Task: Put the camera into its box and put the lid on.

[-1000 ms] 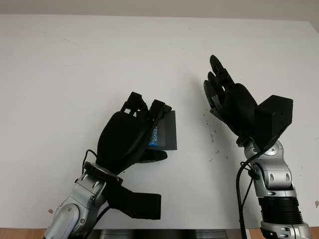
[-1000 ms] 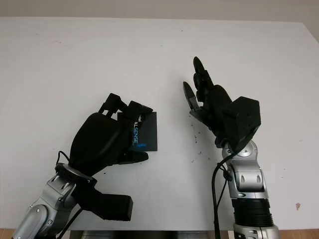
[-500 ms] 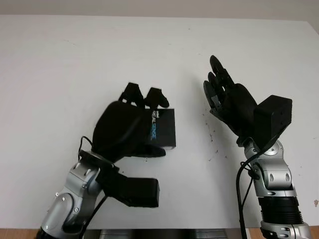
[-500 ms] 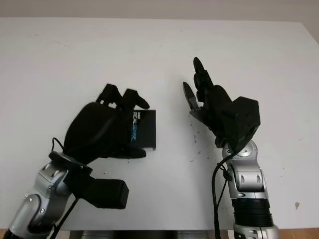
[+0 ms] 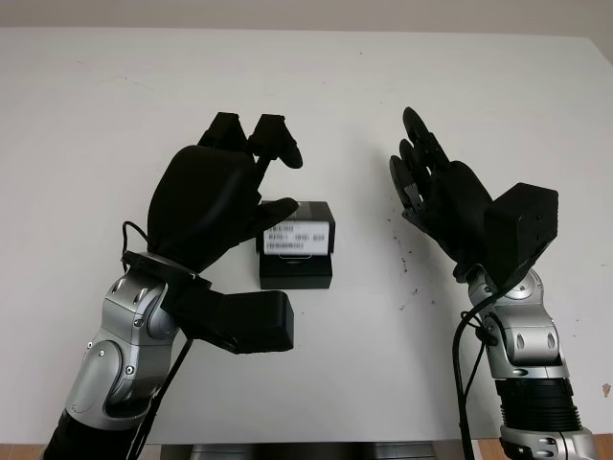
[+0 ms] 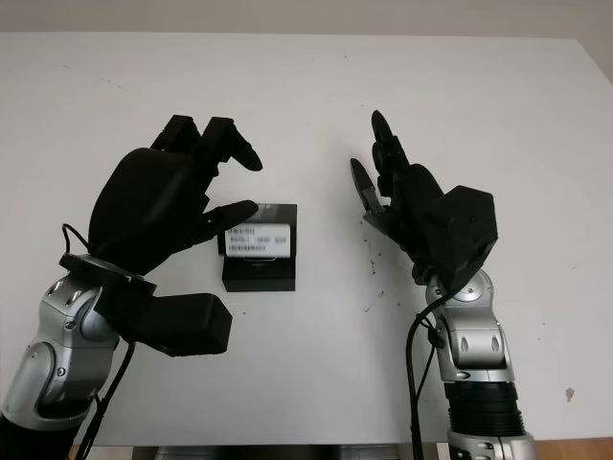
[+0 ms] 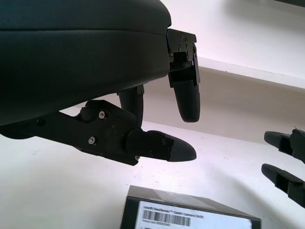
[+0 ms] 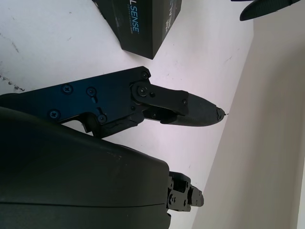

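Observation:
The black camera box (image 5: 297, 257) stands closed on the white table (image 5: 115, 105), its white barcode label facing me. My left hand (image 5: 273, 177) hovers open just above and to the left of it, thumb tip over the box's left edge, holding nothing. The left wrist view shows the box (image 7: 190, 217) below the fingers (image 7: 183, 98). To the right of the box my right hand (image 5: 417, 168) is raised and open, with a clear gap between them. The box (image 8: 143, 24) shows its printed side in the right wrist view. I see no separate camera or lid.
Small dark specks (image 5: 407, 259) mark the table between the box and the right arm. The table's front edge (image 5: 335, 443) runs just below both forearms.
My left hand has let go of the box and risen up and to the left. The box, held tilted before, now stands flat with its label facing me. The right hand has not moved.

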Controlling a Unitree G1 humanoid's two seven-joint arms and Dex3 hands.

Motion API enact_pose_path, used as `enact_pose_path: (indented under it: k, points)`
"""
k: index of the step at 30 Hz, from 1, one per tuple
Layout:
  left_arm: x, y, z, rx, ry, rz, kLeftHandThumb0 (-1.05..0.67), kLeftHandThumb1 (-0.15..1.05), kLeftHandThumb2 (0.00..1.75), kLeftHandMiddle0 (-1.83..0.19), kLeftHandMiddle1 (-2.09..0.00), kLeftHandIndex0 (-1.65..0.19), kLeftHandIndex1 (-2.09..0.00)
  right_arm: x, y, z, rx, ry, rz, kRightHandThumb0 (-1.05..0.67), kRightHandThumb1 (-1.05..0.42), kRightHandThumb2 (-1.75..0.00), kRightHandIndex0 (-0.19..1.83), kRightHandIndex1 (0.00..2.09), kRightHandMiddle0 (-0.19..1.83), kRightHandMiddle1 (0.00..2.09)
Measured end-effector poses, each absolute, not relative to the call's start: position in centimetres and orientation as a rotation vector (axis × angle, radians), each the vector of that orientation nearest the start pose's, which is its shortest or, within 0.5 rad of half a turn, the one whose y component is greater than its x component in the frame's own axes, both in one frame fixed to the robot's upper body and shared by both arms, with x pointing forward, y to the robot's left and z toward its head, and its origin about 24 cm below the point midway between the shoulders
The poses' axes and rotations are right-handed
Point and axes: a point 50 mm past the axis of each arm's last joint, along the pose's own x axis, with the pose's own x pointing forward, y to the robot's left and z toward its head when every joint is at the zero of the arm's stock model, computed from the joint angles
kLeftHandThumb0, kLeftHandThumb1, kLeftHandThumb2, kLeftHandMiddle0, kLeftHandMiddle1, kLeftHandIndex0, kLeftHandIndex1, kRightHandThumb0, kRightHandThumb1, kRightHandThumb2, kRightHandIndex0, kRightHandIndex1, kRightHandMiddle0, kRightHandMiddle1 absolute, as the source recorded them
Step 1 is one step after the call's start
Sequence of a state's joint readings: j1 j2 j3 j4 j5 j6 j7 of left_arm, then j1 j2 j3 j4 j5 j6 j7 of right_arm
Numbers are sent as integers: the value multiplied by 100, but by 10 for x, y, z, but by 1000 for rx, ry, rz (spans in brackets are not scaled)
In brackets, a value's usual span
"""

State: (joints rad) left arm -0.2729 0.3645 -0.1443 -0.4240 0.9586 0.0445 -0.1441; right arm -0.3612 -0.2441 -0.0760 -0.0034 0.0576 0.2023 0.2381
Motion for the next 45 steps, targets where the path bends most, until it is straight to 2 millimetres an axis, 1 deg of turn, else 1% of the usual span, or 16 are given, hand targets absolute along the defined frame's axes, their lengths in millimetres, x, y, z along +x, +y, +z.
enact_pose_path:
  k: [4, 7, 11, 13, 15, 16, 17, 18, 19, 21, 26, 29, 31, 36, 41, 45]
  points:
    - [261, 134, 193, 1300, -622, 0, -36, 105, 19, -4, -174, 3, -151, 314, -177, 131, -190, -141, 212, -65, -105, -56, -10, 6, -9, 6]
    - [261, 134, 193, 1300, -627, 4, -37, 105, 20, -2, -180, 5, -153, 314, -177, 131, -191, -141, 213, -65, -105, -56, -10, 6, -9, 6]
    - [261, 134, 194, 1292, -628, -6, -42, 105, 22, 9, -187, 11, -156, 314, -177, 131, -190, -140, 214, -63, -105, -56, -11, 5, -9, 5]
    - [260, 135, 195, 1258, -603, -36, -57, 105, 27, 17, -167, 18, -139, 314, -177, 131, -187, -140, 216, -64, -105, -56, -11, 5, -10, 5]
    - [262, 139, 200, 1200, -544, -77, -70, 105, 30, 16, -107, 19, -95, 314, -177, 131, -187, -140, 218, -64, -105, -56, -11, 5, -10, 5]
    - [264, 142, 204, 1156, -522, -103, -75, 105, 30, 6, -60, 15, -64, 314, -177, 131, -188, -140, 218, -64, -105, -57, -11, 5, -10, 5]
    - [265, 144, 208, 1116, -512, -125, -77, 105, 30, 0, -35, 13, -45, 314, -177, 131, -191, -140, 218, -65, -105, -57, -11, 5, -10, 5]
    - [266, 147, 214, 1069, -512, -156, -77, 105, 27, 2, -16, 15, -26, 314, -177, 131, -193, -140, 218, -65, -105, -57, -11, 5, -10, 5]
    - [268, 150, 220, 1017, -518, -188, -76, 105, 24, 5, -9, 16, -19, 314, -177, 131, -195, -139, 218, -65, -105, -57, -11, 5, -10, 5]
    - [275, 158, 232, 919, -521, -249, -83, 105, 22, 15, -2, 19, -5, 314, -177, 131, -196, -139, 219, -65, -105, -57, -11, 5, -10, 5]
    - [305, 173, 243, 814, -399, -451, -102, 105, 22, 19, 0, 19, 0, 314, -177, 130, -196, -132, 220, -65, -105, -56, -11, 6, -9, 6]
    - [321, 179, 245, 851, -300, -549, -104, 105, 24, 19, 0, 19, 0, 314, -177, 130, -195, -133, 218, -64, -105, -55, -10, 6, -9, 6]
    - [330, 181, 246, 861, -240, -615, -105, 105, 19, 19, 0, 19, 0, 314, -176, 130, -199, -134, 215, -65, -105, -56, -10, 6, -9, 6]
    - [347, 182, 243, 883, -121, -736, -105, 105, 19, 19, 0, 19, 0, 314, -176, 131, -199, -137, 220, -63, -105, -57, -11, 5, -10, 5]
    - [357, 174, 239, 952, -8, -810, -105, 104, 10, 19, 0, 19, 0, 314, -176, 131, -197, -137, 214, -64, -105, -56, -10, 6, -9, 5]
    - [361, 165, 241, 1084, 36, -801, -105, 105, 16, 19, 0, 19, 0, 314, -176, 132, -193, -142, 216, -62, -105, -57, -11, 5, -10, 5]
